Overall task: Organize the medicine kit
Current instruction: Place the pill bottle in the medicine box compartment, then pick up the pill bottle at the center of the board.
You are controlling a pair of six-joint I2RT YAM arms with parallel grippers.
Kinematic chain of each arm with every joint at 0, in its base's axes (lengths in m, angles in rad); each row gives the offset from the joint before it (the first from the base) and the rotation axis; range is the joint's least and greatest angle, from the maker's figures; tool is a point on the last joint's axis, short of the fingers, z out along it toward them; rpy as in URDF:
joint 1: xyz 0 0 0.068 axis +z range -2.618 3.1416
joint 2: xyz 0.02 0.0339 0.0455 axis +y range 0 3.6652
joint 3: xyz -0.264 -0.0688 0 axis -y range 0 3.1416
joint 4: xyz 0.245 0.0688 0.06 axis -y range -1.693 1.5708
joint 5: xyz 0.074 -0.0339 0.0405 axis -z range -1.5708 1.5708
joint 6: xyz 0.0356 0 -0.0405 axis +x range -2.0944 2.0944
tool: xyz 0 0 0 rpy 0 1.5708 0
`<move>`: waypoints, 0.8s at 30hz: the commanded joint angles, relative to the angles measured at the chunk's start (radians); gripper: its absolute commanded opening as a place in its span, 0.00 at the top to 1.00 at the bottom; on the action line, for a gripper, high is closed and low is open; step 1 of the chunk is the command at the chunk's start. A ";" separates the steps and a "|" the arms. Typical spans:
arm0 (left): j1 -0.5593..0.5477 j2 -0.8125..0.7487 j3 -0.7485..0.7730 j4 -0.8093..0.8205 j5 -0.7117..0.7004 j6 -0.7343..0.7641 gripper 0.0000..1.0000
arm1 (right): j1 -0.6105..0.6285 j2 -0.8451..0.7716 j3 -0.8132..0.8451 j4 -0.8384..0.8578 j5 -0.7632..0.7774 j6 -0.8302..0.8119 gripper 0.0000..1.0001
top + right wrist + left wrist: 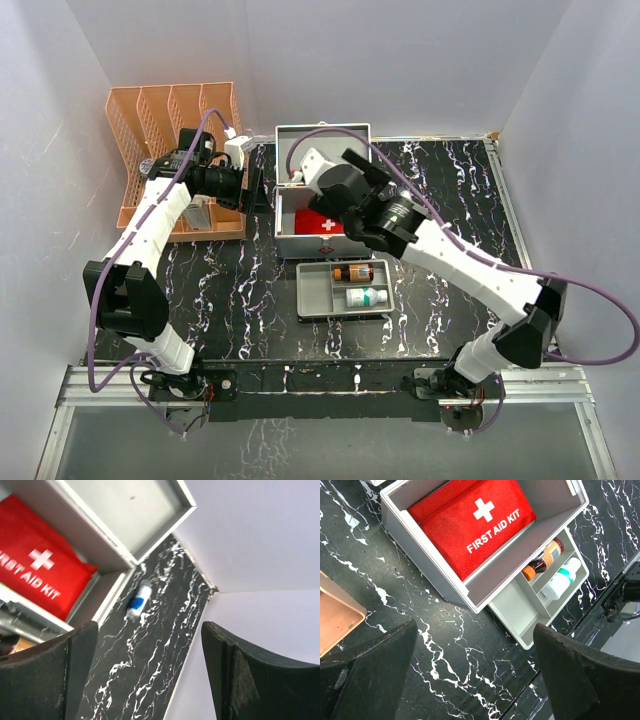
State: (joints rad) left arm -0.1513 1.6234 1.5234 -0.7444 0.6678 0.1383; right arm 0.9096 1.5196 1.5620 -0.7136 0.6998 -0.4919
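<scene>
Only the right wrist view shows a small white-and-blue bottle [137, 600] lying beside the medicine kit [112, 592]; overhead the right arm [450, 250] hides it. Left gripper [475, 630] and right gripper [150, 645] both gape empty

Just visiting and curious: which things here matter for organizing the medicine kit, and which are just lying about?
Likely part of the job: silver-grey metal case; red first-aid pouch inside it; shallow grey divided plastic tray; amber bottle; white bottle; small white-and-blue container.
Just lying about: orange plastic file rack.
</scene>
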 commanded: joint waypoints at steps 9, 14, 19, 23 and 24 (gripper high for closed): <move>0.010 -0.070 0.055 -0.053 -0.023 0.019 0.01 | -0.416 0.059 0.123 0.204 -0.038 0.374 0.18; 0.010 -0.071 0.064 -0.054 -0.030 0.016 0.01 | -0.610 0.335 0.411 -0.056 -0.202 0.565 0.22; 0.014 -0.075 0.066 -0.055 -0.037 0.013 0.01 | -0.666 0.627 0.645 -0.289 -0.362 0.636 0.28; 0.019 -0.084 0.059 -0.056 -0.040 0.009 0.01 | -0.688 0.716 0.621 -0.327 -0.458 0.702 0.29; 0.021 -0.085 0.056 -0.055 -0.040 0.006 0.01 | -0.691 0.716 0.589 -0.314 -0.471 0.711 0.30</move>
State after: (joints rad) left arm -0.1432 1.5993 1.5558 -0.7849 0.6247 0.1486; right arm 0.2253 2.2230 2.1792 -0.9195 0.3576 0.1196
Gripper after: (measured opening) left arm 0.985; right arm 0.710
